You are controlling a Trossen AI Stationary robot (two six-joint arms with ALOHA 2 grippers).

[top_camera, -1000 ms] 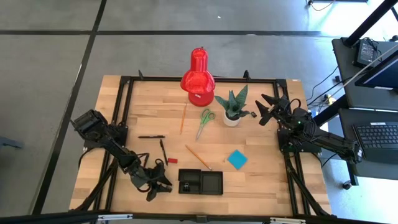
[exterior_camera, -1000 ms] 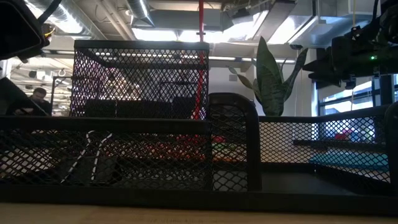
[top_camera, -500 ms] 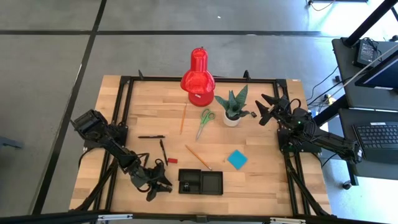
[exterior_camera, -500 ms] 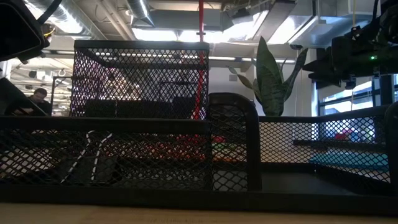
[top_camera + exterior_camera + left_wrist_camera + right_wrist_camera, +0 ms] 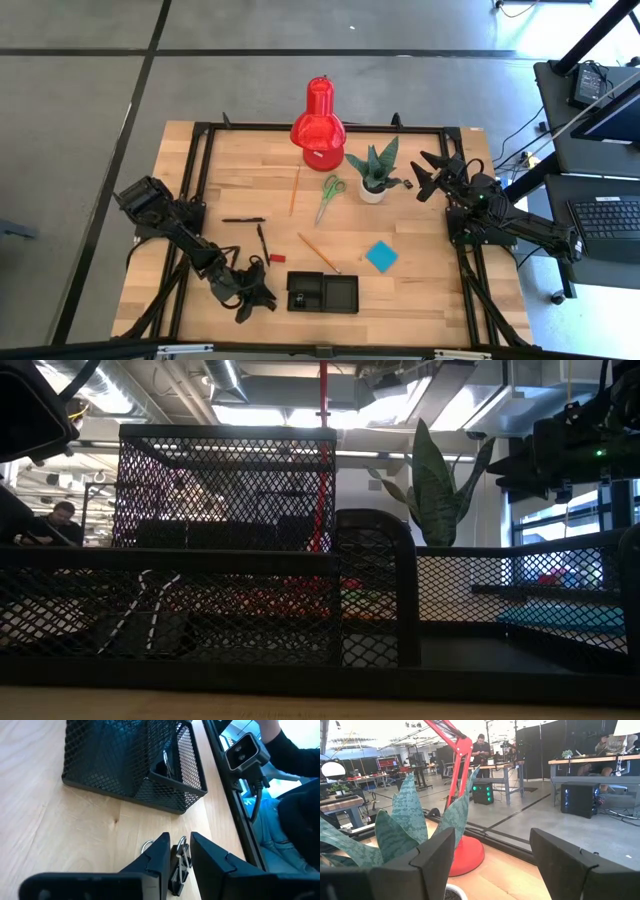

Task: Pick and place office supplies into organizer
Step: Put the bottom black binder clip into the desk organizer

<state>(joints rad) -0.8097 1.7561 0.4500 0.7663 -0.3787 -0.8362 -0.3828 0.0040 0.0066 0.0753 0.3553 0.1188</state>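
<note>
My left gripper [image 5: 266,296] is low over the table near its front edge, just left of the black mesh organizer [image 5: 322,293]. It is closing around a tiny black clip [image 5: 179,866] with silver wire handles. Another clip [image 5: 167,764] lies in the organizer's left compartment. Two black pens [image 5: 243,219], two orange pencils [image 5: 318,252], green-handled scissors [image 5: 328,197], a blue note pad [image 5: 380,256] and a small red piece [image 5: 278,258] lie flat on the wood. My right gripper [image 5: 425,175] waits open at the far right, beside the plant. My left gripper has the black clip between its two fingers [image 5: 159,854], one on each side of the clip's body and wire handles [image 5: 182,851]. The fingers slant downward, coming from the table's far left. The clip lies on the tabletop.
A big red lamp [image 5: 320,125] and a potted green plant [image 5: 375,172] stand at the far middle. A black frame rail [image 5: 200,180] runs around the table's edges. Bare wood lies between the left gripper and the organizer [image 5: 130,760]. A person shows beyond the near edge in the left wrist view.
My left gripper has stayed in place beside the organizer while its fingers have drawn together. Nothing else has moved.
</note>
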